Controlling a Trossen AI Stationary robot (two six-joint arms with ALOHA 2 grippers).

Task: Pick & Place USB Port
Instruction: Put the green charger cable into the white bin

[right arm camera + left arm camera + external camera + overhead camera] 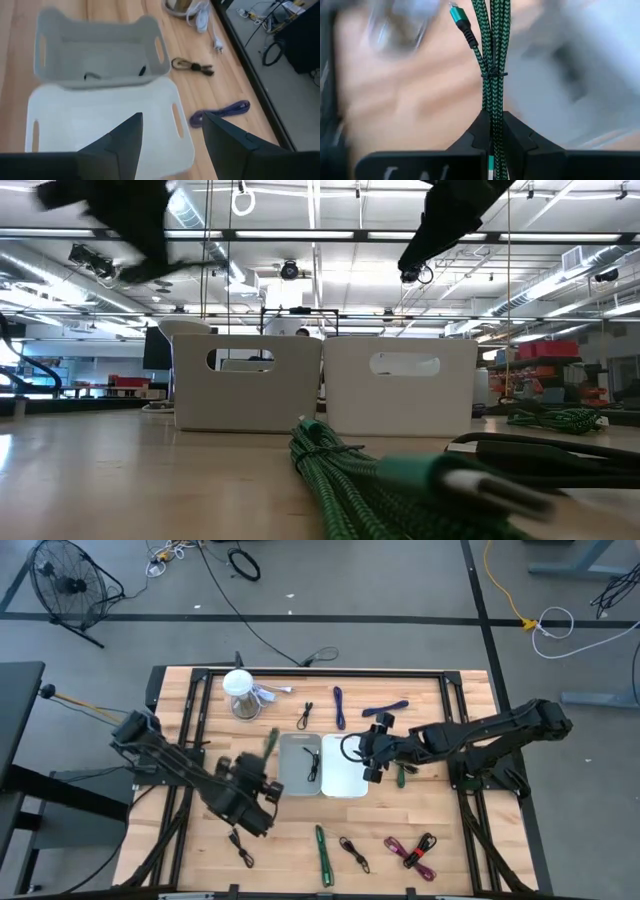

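Now the left gripper (492,137) is clenched on a green braided cable (491,60), bundled with a tie, raised at 9 o'clock of the grey bin (297,778). Two rectangular plastic bins touch; the right gripper (170,132) hangs released over the white bin (100,125).

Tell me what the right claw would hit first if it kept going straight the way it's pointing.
Probably the white bin. The right claw is open above it and aimed into its bare floor, with the gray bin farther on. Exact depth is hard to judge.
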